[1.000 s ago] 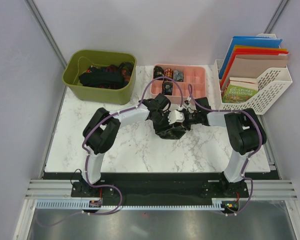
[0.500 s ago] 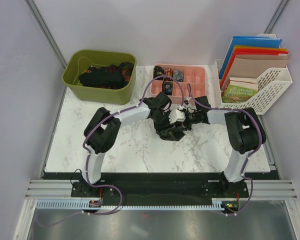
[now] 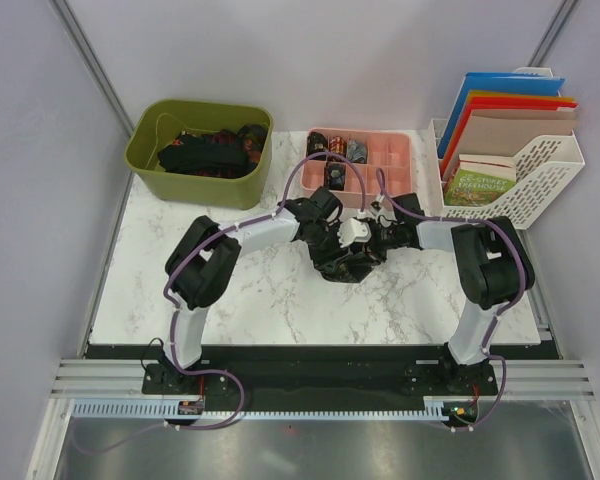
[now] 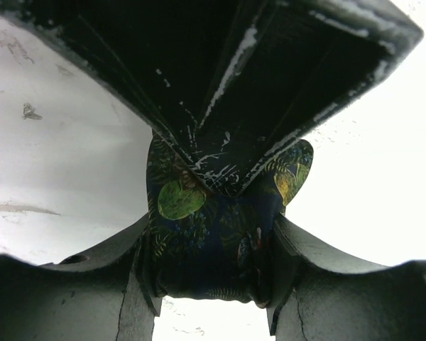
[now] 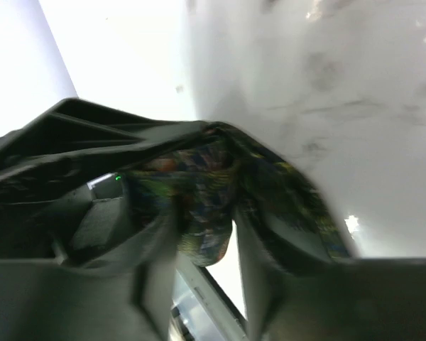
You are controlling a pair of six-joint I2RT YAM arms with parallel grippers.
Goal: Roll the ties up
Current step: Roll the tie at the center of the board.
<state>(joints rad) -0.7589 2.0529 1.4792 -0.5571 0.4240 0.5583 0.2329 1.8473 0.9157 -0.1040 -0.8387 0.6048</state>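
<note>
Gripping side: the left gripper [image 4: 211, 231] pinches a tie [image 4: 202, 249]. Its two fingers [image 4: 138, 273] press on the cloth from either side.
Tie: dark blue-black cloth with a green and yellow leaf print, bunched into a thick wad. Its top is tucked under a scuffed black wedge that fills the upper part of the left wrist view.
Right gripper: the right gripper [image 5: 204, 224] comes in from the opposite side. Its fingers stand a little apart with the same printed cloth between them. That wrist view is blurred, so I cannot tell whether they pinch the cloth or sit loosely around it.
Place of the tie: near the middle of the table [image 3: 230, 310], just in front of the pink tray [image 3: 395, 150], at the spot where the two tools meet. Whether it rests on the marble top cannot be told.
Arms: both are bent inward from their bases, with the wrists close together over the tie.
Pink tray: at the far edge, split into compartments. Rolled ties [image 3: 337, 147] stand in the compartments on its left side.
Green bin: the green bin [image 3: 195, 182] sits at the far left corner with loose ties [image 3: 205, 152] heaped inside.
White rack: the white rack [image 3: 550, 185] at the far right holds slanting folders [image 3: 510, 95] and a green book [image 3: 480, 185].
</note>
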